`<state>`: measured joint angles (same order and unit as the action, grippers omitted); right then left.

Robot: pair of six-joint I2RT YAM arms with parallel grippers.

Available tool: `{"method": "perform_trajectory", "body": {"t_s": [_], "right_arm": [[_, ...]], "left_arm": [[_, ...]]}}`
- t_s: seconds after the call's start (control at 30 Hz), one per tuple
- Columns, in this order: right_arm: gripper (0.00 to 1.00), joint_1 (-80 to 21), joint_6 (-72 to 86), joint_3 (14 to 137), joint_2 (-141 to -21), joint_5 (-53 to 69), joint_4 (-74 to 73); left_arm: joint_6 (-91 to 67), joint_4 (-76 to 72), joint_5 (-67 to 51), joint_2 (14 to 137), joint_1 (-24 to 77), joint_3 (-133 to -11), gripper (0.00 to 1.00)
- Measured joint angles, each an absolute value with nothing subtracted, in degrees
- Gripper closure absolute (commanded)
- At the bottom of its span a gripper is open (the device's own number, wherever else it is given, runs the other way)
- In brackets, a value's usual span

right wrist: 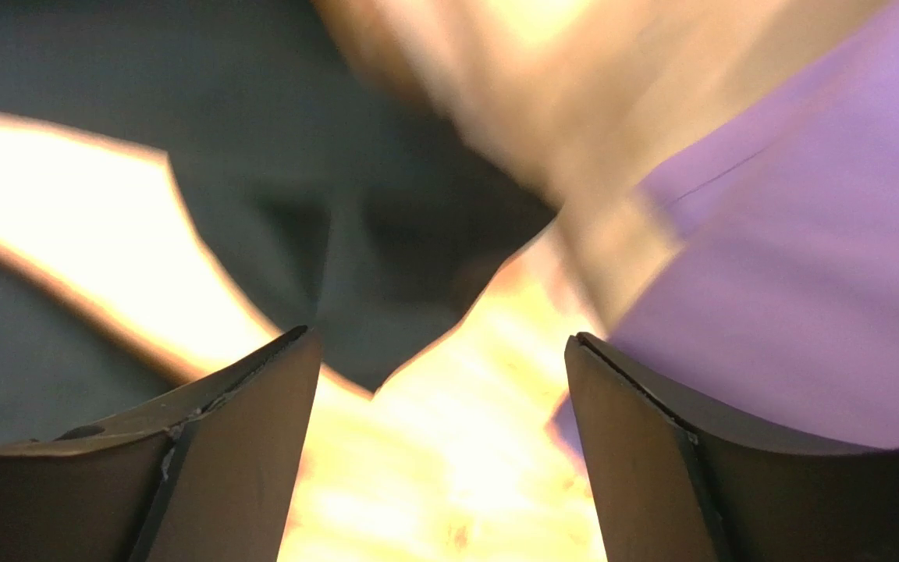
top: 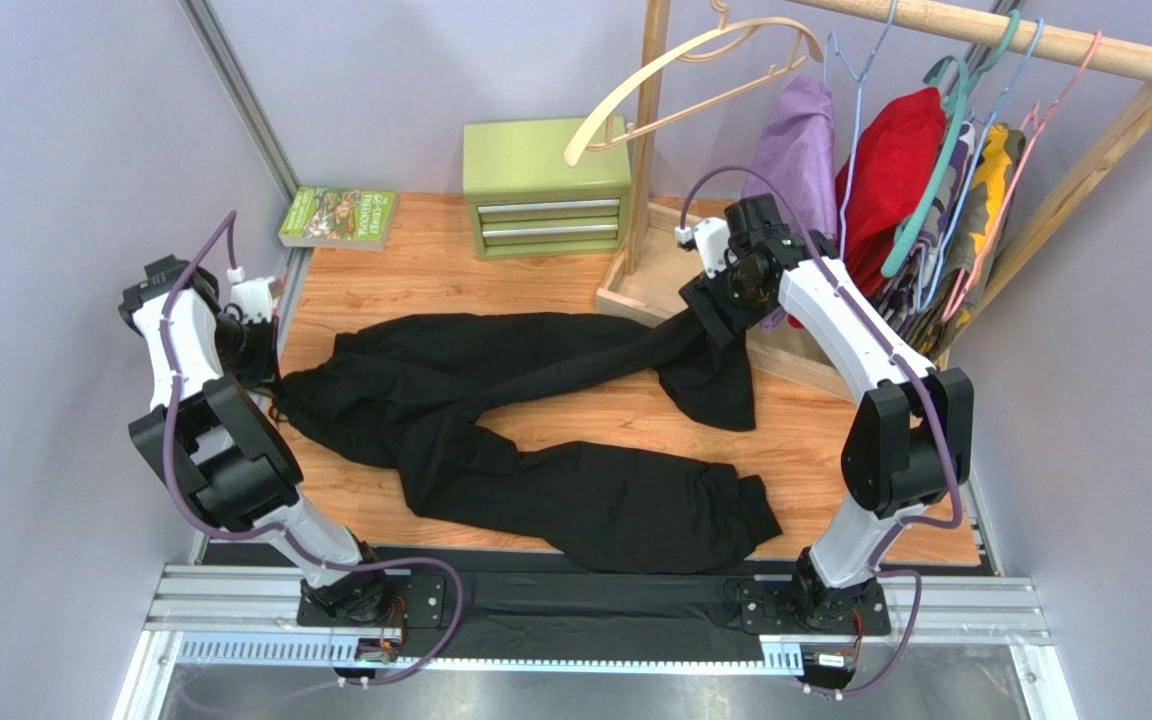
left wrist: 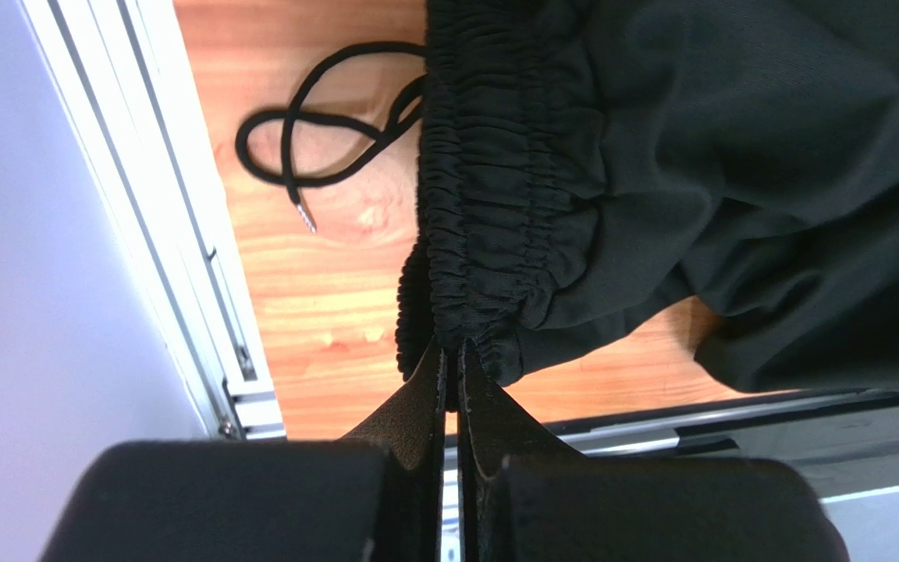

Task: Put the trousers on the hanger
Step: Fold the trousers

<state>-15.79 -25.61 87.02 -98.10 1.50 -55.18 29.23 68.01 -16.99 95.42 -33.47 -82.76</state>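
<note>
The trousers (top: 537, 450) lie sprawled across the wooden table top (top: 432, 263), with one leg stretched toward the rack. My left wrist view shows what the overhead cannot: the left gripper (left wrist: 451, 351) is pinched tight on their gathered elastic top edge, and a drawstring (left wrist: 314, 117) lies looped on the boards beside it. The right wrist view is blurred, but I can see the right gripper (right wrist: 437, 340) spread wide with nothing in it, black cloth below and a purple garment (right wrist: 794, 269) just beside. The hanger (top: 605, 108), of pale curved wood, hangs at the left end of the rail (top: 1018, 38), above a green drawer box (top: 545, 188). A book (top: 339, 215) lies near the wall.
</note>
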Motion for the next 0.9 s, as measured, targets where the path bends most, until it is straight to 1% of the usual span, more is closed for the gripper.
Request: {"method": "perform_trajectory", "body": {"t_s": [0.13,0.23,0.37,0.4,0.53,0.63,0.7,0.73,0.77,0.8,0.9], "right_arm": [[0.21,-16.1,-28.9,81.8,-93.3,4.7,-61.2],[0.20,-16.3,-31.7,75.1,-87.2,7.9,-67.0],[0.19,-17.0,-34.0,67.2,-83.1,10.2,-71.8],[0.18,-17.3,-34.4,64.0,-83.0,10.3,-72.0],[0.19,-19.1,-34.6,57.9,-83.5,9.4,-69.0],[0.24,-20.6,-34.6,55.3,-86.0,8.5,-66.2],[0.44,-21.1,-34.6,54.5,-88.0,8.1,-63.6],[0.59,-21.3,-34.6,53.7,-88.8,7.4,-61.9],[0.94,-21.3,-34.7,52.4,-89.4,6.6,-60.2],[1.00,-21.3,-35.3,51.3,-89.8,5.9,-59.3],[1.00,-19.6,-36.7,47.9,-89.8,3.7,-59.3]], "left_arm": [[28.8,67.9,-17.5,96.2,-33.2,-83.3,1.00],[28.4,67.9,-17.5,96.7,-33.1,-83.3,1.00],[27.7,68.0,-17.5,97.4,-33.1,-83.3,1.00],[27.5,67.9,-17.5,97.5,-33.1,-83.3,1.00],[27.1,67.9,-17.6,97.8,-33.1,-83.3,1.00],[27.1,68.0,-17.4,97.8,-33.1,-83.3,1.00],[27.2,68.1,-17.0,97.8,-33.1,-83.3,1.00],[27.4,68.2,-16.7,97.8,-33.1,-83.3,1.00],[27.5,68.4,-16.2,97.8,-33.1,-83.3,1.00],[27.8,68.6,-15.4,97.8,-33.1,-83.3,1.00],[29.2,69.7,-12.9,97.8,-33.1,-83.4,1.00]]}}
